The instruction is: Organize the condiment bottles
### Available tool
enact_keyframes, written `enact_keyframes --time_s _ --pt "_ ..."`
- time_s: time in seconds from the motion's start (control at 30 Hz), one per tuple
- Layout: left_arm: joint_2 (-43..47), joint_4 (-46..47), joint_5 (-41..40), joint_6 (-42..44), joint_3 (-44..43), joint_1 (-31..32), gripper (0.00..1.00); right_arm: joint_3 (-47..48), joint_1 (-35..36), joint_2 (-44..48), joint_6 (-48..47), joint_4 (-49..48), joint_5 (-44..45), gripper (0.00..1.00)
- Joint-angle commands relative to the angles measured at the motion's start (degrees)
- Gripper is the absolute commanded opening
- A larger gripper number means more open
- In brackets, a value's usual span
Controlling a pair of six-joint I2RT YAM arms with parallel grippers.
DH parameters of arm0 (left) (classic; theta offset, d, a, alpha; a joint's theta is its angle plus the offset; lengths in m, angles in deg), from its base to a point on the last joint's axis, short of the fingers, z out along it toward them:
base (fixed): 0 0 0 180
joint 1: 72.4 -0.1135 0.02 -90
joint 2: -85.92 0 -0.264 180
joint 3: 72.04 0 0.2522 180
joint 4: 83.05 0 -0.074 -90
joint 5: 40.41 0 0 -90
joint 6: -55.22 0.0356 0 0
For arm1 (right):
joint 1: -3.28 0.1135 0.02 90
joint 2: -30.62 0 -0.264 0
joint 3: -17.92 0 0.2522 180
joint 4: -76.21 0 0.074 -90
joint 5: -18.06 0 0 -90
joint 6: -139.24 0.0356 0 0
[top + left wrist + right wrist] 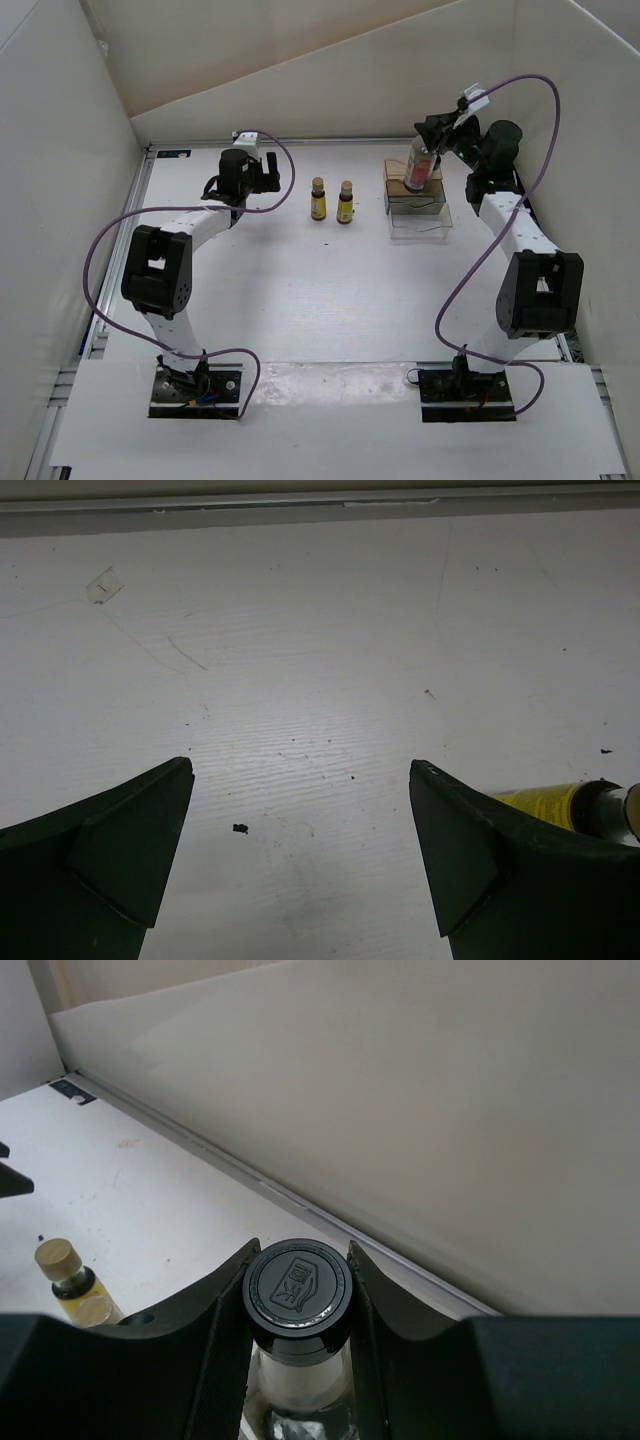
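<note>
My right gripper [428,150] [300,1260] is shut on the black cap [298,1295] of a taller clear bottle with a red label [420,170]. The bottle is tilted and held over the back part of a clear box [420,212] at the back right. Two tiny yellow-labelled bottles with brown caps [318,199] [345,202] stand side by side at the back middle; they also show in the right wrist view [65,1270]. My left gripper [262,182] [300,780] is open low over bare table, left of them. One yellow-labelled bottle [545,800] peeks from behind its right finger.
White walls close in the table on the left, back and right. A metal rail [300,505] runs along the far edge, close ahead of the left gripper. Purple cables loop from both arms.
</note>
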Motion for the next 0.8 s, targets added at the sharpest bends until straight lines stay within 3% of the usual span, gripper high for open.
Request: enact_keyframes --time_s 0.0,0.77 --pt "-0.3 -0.8 -0.4 0.4 -2.7 0.4 1.0 0.7 -1.1 1.0 2.9 -13.6 -0.7 0.0" --pt "-4.2 -1.5 -0.5 0.8 -5.6 0.9 1.0 -3.7 -3.6 -1.6 3.5 -16.8 -0.2 0.0"
